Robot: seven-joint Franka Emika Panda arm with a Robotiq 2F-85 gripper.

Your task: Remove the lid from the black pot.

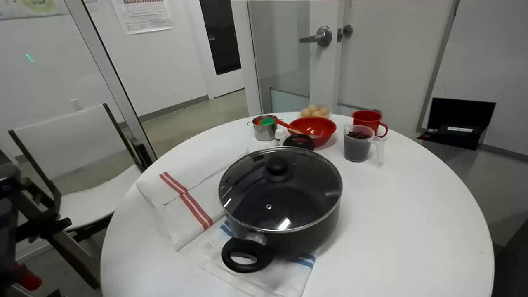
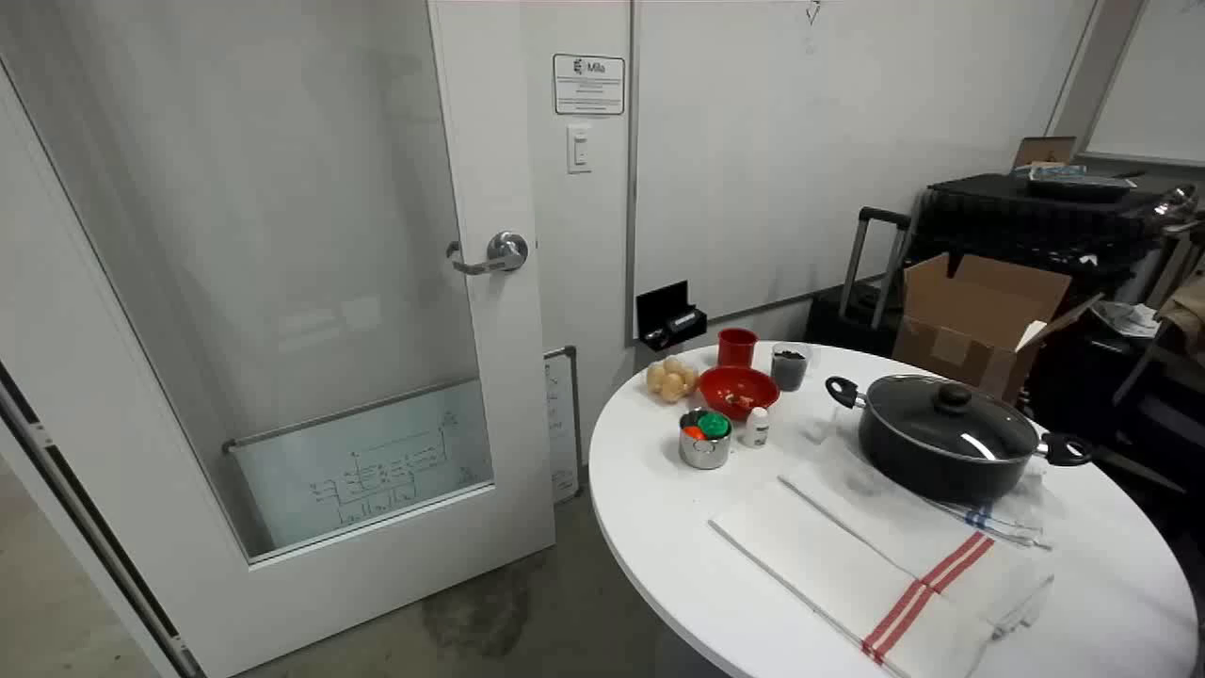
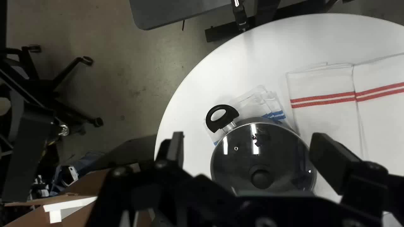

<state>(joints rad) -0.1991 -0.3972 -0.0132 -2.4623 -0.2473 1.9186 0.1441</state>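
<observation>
While the fingers [image 3: 176, 149] stand wide apart in the wrist view, their dark mount [image 3: 268, 209] covers the lid's [image 3: 262, 154] six o'clock edge; in both exterior views the lid sits flush on the black pot [image 1: 317, 235], and the pot rests on a blue-striped cloth [image 1: 284, 276], partly hidden beneath it, on the white surface [image 1: 420, 231]; reflections and dark glass keep the pot's inside from being read; in an exterior view, a dark apparatus [image 1: 41, 227] toward nine o'clock is cut off at the edge, and I cannot tell what it is; in that view, with the pot as centre, a red-striped towel [image 1: 177, 210] lies at nine; a steel cup [image 1: 266, 134] near twelve holds green and orange things; beside it stands a white bottle [image 2: 756, 428], its label too small to read; the red bowl [image 1: 329, 133], toward one and partly hidden by the pot, holds something pale and unclear; beyond the bowl, egg-like rounds [image 1: 312, 111] are bunched, their container hard to make out; toward two, a clear measuring cup [image 1: 357, 149] holds dark contents, reddish at the top, and overlaps the red mug [image 1: 367, 120], whose inside shows too little to tell what it holds.
</observation>
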